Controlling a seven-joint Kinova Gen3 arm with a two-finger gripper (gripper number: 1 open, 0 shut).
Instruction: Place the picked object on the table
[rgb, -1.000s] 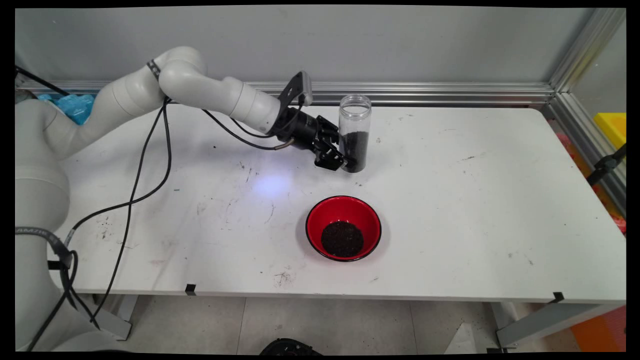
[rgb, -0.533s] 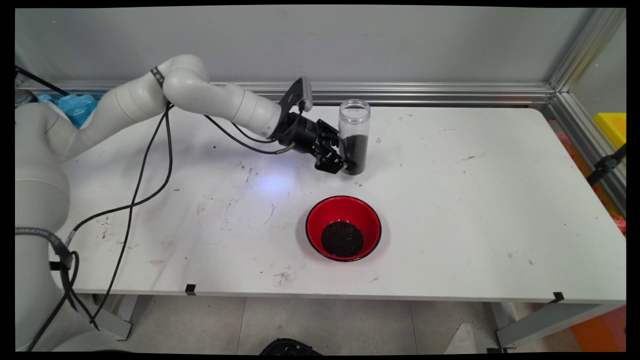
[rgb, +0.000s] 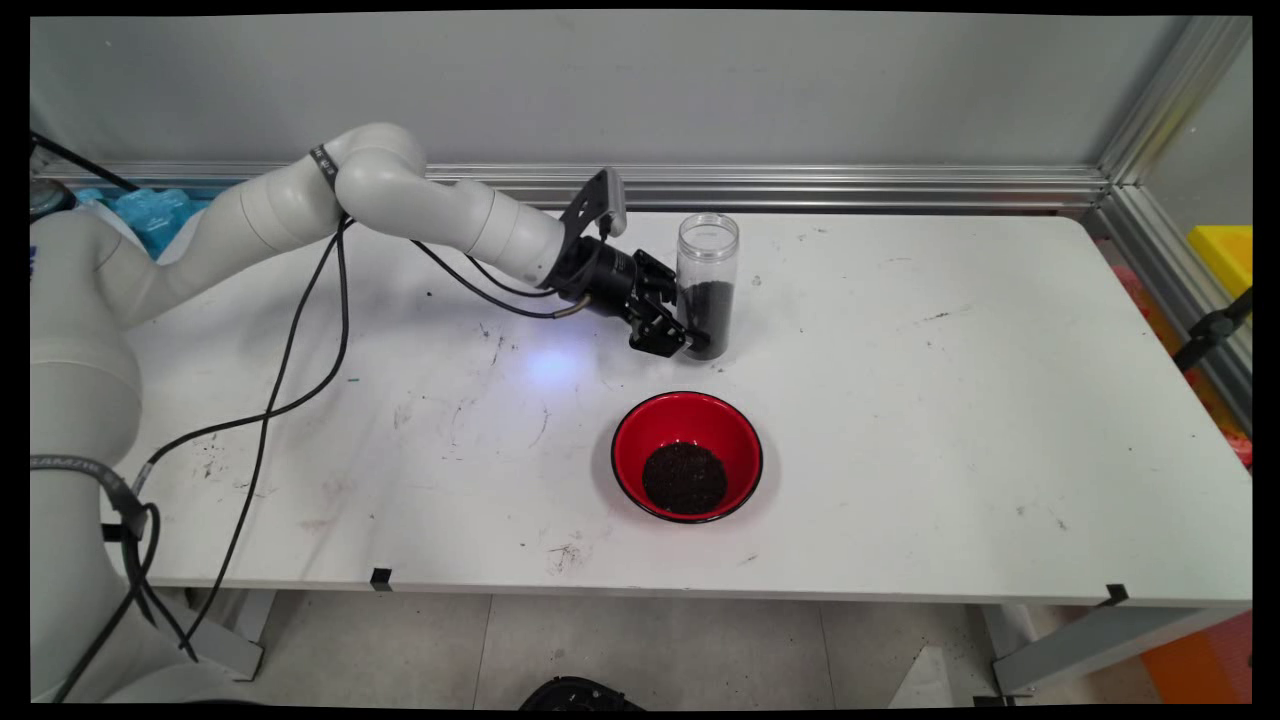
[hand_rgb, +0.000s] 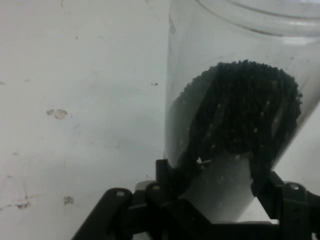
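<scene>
One jar, one bowl, one gripper on the white table (rgb: 950, 420).

The black gripper (rgb: 697, 340) is clamped around the lower part of a single clear jar (rgb: 707, 285), just right of the frame's centre and a little above it. The jar stands upright, long axis vertical, open mouth pointing up, and it is partly filled with dark granules (rgb: 708, 310). In the hand view the jar (hand_rgb: 235, 100) sits between the two fingers (hand_rgb: 167, 175). Below it in the main view, apart from the jar, sits one red bowl (rgb: 687, 456) with a dark heap of the same granules inside.
</scene>
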